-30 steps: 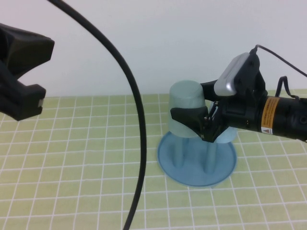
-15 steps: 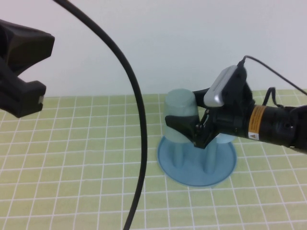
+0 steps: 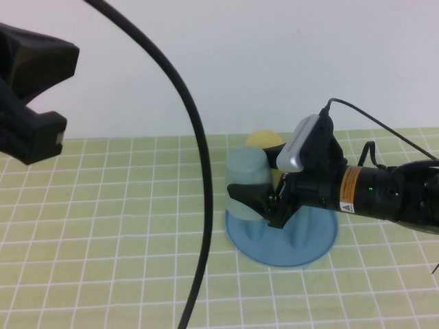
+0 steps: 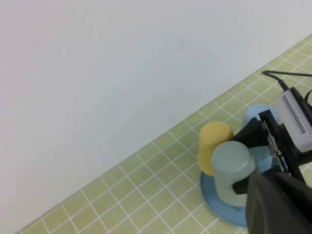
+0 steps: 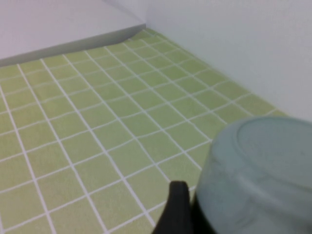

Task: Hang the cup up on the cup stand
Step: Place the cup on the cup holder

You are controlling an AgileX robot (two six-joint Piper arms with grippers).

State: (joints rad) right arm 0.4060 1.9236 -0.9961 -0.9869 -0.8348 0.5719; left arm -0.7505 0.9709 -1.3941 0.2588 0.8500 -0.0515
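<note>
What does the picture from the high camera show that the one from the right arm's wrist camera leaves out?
Only the high view shows the front part of the right arm with the right gripper shut on the cup, the blue cup stand, a yellow cup behind, a black cable, and the left gripper raised at far left. Only the right wrist view shows the tiled mat running to its far edge, close up. Both share the upside-down cup and one dark finger against it.
</note>
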